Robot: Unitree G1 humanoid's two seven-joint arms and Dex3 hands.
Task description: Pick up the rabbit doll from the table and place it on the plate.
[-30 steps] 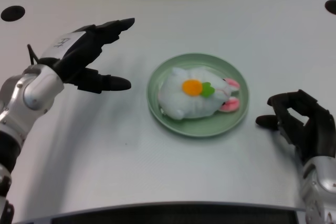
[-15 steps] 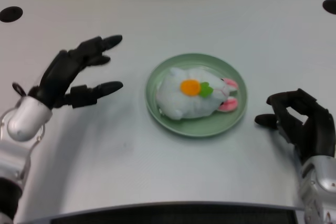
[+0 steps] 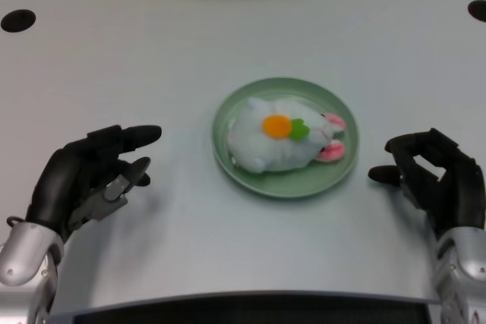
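Low at the picture's left, above the near edge of the white worktop (image 3: 228, 28): left hand (image 3: 87, 180), black, on a silver forearm, holding nothing, fingers (image 3: 137, 136) loosely curved and apart, tips aimed right toward the plate. Well apart from the plate, with bare worktop between. No contact with anything visible.

Rightward, at the middle of the view: green plate (image 3: 231, 165), round, shallow, flat on the worktop. On it, the rabbit doll (image 3: 266, 149), white and plump, lying on its back, body toward the plate's left half, head toward the right. Orange carrot patch (image 3: 276, 125) with a small green leaf tuft just beside it on the doll's upper side. Pink-lined ears (image 3: 332, 139) pointing right, reaching the plate's right rim. Doll wholly within the plate, resting inside the rim.

Farther right, near the picture's right edge: right hand (image 3: 437, 176), black, fingers curled, resting just above or on the worktop — cannot tell which — and apart from the plate.

At the far corners of the worktop: dark round hole (image 3: 18, 20) at the left, a second dark hole (image 3: 478, 10) cut by the right edge. Beyond the worktop's curved far edge, a pale wall or panel with thin vertical seams.
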